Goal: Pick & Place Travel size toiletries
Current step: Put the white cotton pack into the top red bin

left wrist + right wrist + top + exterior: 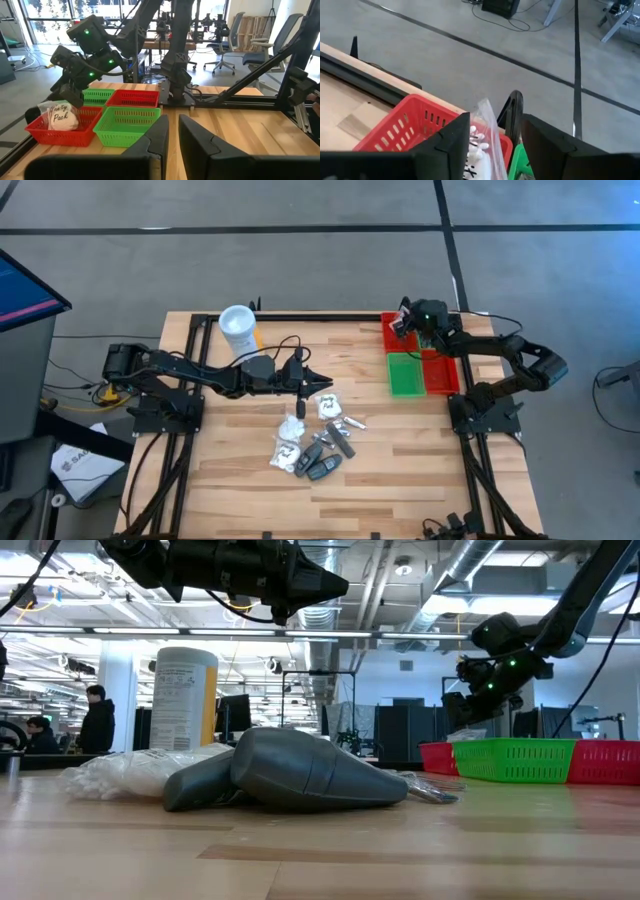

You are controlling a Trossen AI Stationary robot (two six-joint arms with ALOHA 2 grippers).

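At the desk's point(400, 460) 1 o'clock corner the right tool point(405, 323) hangs over the far red bin point(388, 330), fingers part open, no longer gripping the clear-wrapped white packet point(479, 137) in the bin. Right wrist view: the packet shows between the two dark fingers point(447, 142), inside the red bin. Left wrist view: the same packet point(61, 116), with "Pack" legible on its label, shows low at that bin, under the right tool; whether it touches the bin floor, cannot tell. A green bin point(406, 372) sits just beside at 6 o'clock of that red bin; a second red bin point(442, 372) lies at 3 o'clock of the green one.

Left tool point(325, 385) hovers near desk centre, fingers pressed nearly together with only a narrow gap, holding nothing. In the low view it is up off the desk, well above the pile.

The rest of the travel size toiletries point(315, 442) lie in a loose cluster just at 6 o'clock of the left tool: white clear-wrapped packets point(288, 452) on the 9 o'clock side, dark grey tubes point(322, 466) toward 5 o'clock, a silvery small piece point(352, 422) at the 3 o'clock edge. Low view has a dark grey tube point(310, 775) lying on its side in front, a white packet point(130, 772) touching it.

White canister with yellow label point(238, 328) stands upright at 11 o'clock of the pile, behind the left arm.

People point(97, 720) show in the room beyond.
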